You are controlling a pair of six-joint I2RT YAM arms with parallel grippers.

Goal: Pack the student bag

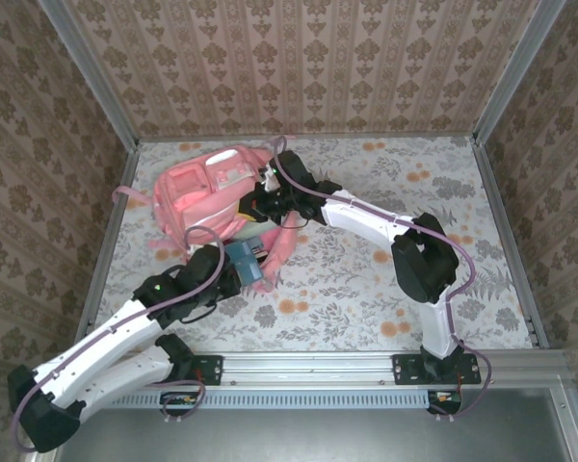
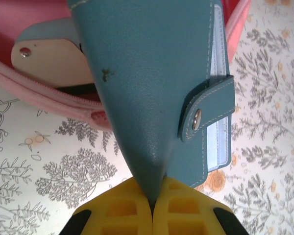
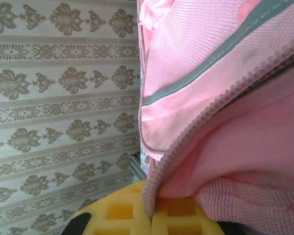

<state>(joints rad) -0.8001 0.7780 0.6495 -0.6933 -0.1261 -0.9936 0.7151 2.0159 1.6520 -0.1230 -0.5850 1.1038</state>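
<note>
Edge of student bag (image 3: pixel 220 68) within right pincer (image 3: pixel 151 208)

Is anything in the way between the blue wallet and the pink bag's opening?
Nothing visible blocks it. The left tool holds the wallet right at the open zip edge of the bag, and the right tool pinches that edge. A pale case inside lies to one side.

One student bag (image 1: pixel 207 197), one blue wallet (image 2: pixel 152 98), and two hands: left hand (image 2: pixel 152 208), right hand (image 3: pixel 151 213).
</note>
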